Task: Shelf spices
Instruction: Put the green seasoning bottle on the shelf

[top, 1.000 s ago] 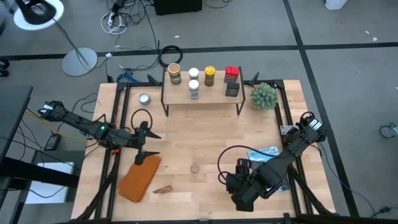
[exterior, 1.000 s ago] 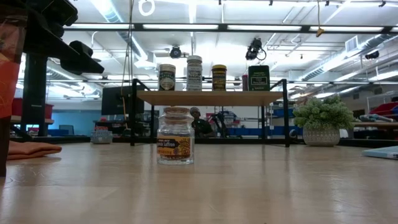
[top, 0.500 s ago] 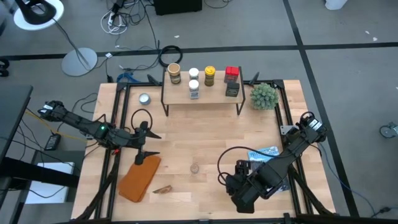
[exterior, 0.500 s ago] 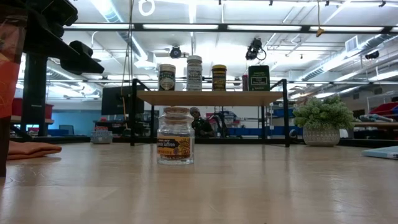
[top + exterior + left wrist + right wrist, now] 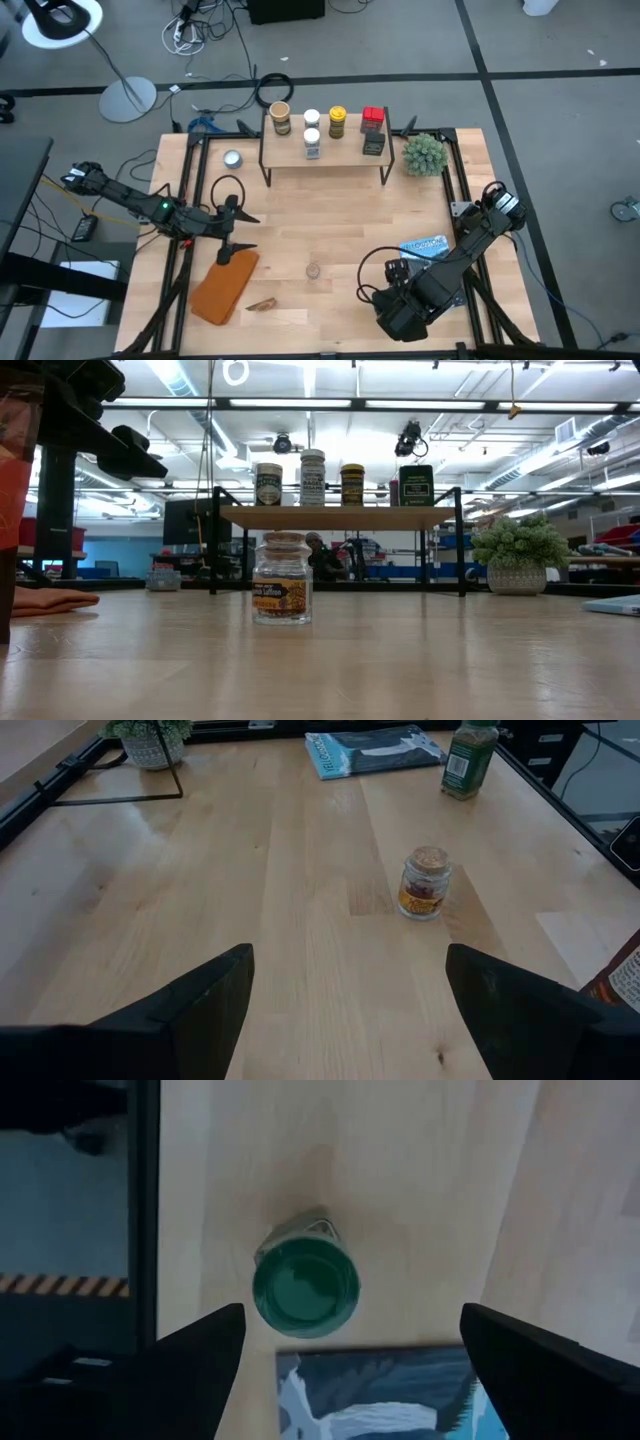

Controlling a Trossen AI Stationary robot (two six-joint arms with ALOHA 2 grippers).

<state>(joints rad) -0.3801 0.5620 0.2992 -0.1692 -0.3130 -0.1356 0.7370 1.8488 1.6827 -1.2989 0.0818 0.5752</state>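
The shelf (image 5: 325,152) stands at the table's far edge on thin black legs, with several spice jars and tins on its wooden top (image 5: 340,516). A small cork-topped jar (image 5: 313,270) (image 5: 281,578) (image 5: 424,883) stands upright in the table's middle. A green-lidded jar (image 5: 305,1285) (image 5: 468,760) stands upright beside a blue packet. My right gripper (image 5: 350,1350) (image 5: 392,290) hangs open above this jar, pointing down, with its fingers clear of it. My left gripper (image 5: 345,1010) (image 5: 238,232) waits open at the table's left, facing the cork-topped jar.
A blue packet (image 5: 425,246) lies flat at the right. An orange cloth (image 5: 225,285) and a small brown piece (image 5: 262,304) lie near the front left. A flat silver tin (image 5: 232,158) sits left of the shelf, and a spiky plant (image 5: 424,153) to its right.
My right arm has shifted a little toward the table's right edge, uncovering more of the blue packet. It stays open. The left arm and the jars have kept still.
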